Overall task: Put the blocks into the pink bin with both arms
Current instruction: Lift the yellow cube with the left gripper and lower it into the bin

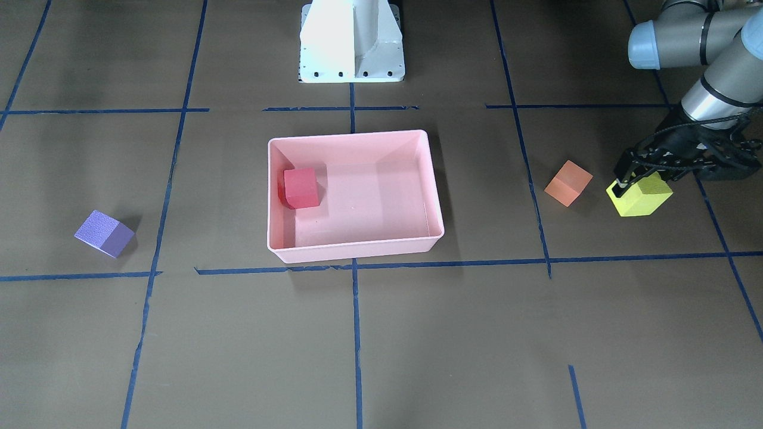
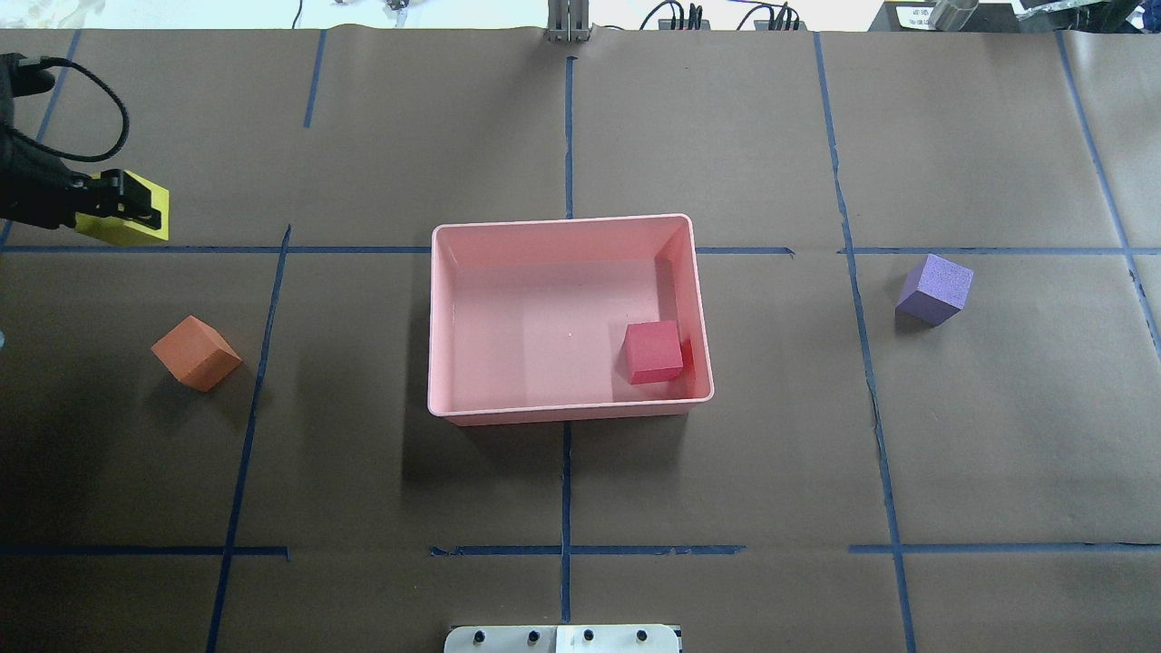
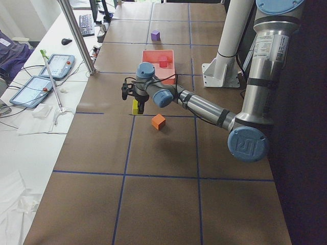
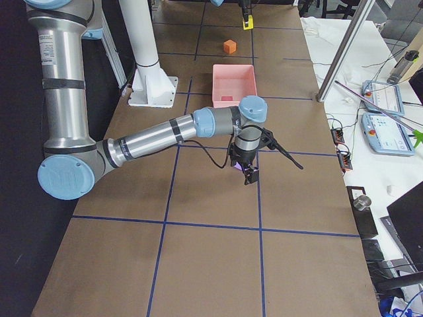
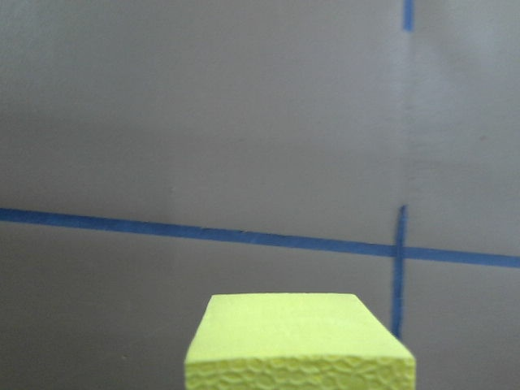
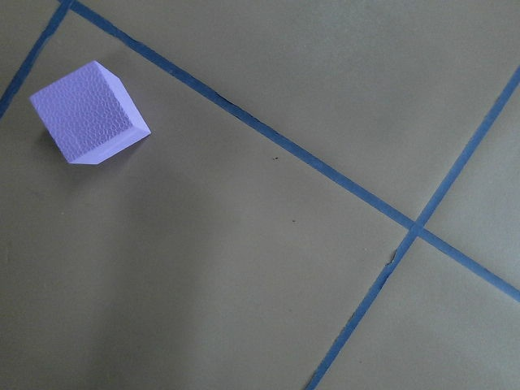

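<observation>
You have a brown worktop (image 2: pixel 726 472) in front of you, crossed by blue tape lines. The left arm (image 3: pixel 204 107) reaches out over its own side of it, and the right arm (image 4: pixel 158 139) stretches out over the opposite side.

The pink bin (image 2: pixel 567 413) sits in the middle of the worktop, straight out from the white pedestal (image 1: pixel 351 42).

The left hand (image 1: pixel 641 179) is clamped on the yellow-green block (image 1: pixel 644 199), with a black finger on either side of it, well off to the robot's left of the bin. That block hangs well clear of the worktop.

The right hand (image 4: pixel 250 175) points down high above the worktop. It shows only in the side view, so you cannot tell how wide its fingers stand.

The red block (image 2: pixel 653 352) lies inside the bin, in the corner nearest the robot on its right side. The orange block (image 2: pixel 195 352) lies on the worktop near the yellow-green one, between it and the bin but apart from both. The purple block lies on the worktop on the robot's right, well apart from the bin.
</observation>
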You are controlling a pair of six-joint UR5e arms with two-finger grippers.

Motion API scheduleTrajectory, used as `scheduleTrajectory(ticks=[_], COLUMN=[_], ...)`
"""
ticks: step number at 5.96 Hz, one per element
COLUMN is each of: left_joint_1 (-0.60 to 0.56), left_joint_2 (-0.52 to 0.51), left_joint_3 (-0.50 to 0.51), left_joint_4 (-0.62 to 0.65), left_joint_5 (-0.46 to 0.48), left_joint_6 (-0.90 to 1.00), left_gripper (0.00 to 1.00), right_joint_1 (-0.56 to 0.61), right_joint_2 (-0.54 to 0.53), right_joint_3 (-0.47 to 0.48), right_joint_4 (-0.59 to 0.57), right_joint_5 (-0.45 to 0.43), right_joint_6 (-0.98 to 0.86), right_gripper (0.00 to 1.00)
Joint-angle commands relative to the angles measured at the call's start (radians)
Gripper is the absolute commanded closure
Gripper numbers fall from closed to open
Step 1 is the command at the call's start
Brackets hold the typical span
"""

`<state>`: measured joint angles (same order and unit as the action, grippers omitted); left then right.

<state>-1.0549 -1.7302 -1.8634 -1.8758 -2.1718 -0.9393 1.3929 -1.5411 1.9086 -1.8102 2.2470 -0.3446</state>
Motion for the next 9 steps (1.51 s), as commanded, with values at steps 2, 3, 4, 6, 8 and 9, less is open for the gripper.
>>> scheduleTrajectory(ticks=[2, 3, 4, 6, 8, 9], left_joint_1=[0.158, 0.261, 0.338, 0.400, 0.492, 0.522], left_joint_2=[-0.266, -0.343, -0.415, -0.544, -0.714, -0.707], left_joint_3=[-0.011, -0.010, 0.012, 0.079, 0.263, 0.268], left_joint_4=[0.313, 0.378, 0.380, 0.408, 0.408, 0.405], left_joint_5=[0.068, 0.137, 0.145, 0.185, 0.277, 0.309], left_joint_6=[-0.060, -0.169, -0.293, -0.378, -0.467, -0.467], left_gripper=[0.66, 0.66, 0.66, 0.66, 0.66, 0.17], right_joint_1=[0.000, 0.000, 0.000, -0.002, -0.002, -0.003], right_joint_2=[-0.001, 0.001, 0.001, 0.006, 0.010, 0.012], right_joint_3=[0.004, 0.004, 0.000, 0.000, 0.001, 0.001], right_joint_4=[0.000, 0.000, 0.000, -0.001, 0.000, 0.000], right_joint_5=[0.008, 0.008, 0.008, 0.008, 0.010, 0.010], right_joint_6=[0.004, 0.004, 0.004, 0.006, 0.010, 0.010], right_gripper=[0.00, 0.00, 0.00, 0.00, 0.00, 0.00])
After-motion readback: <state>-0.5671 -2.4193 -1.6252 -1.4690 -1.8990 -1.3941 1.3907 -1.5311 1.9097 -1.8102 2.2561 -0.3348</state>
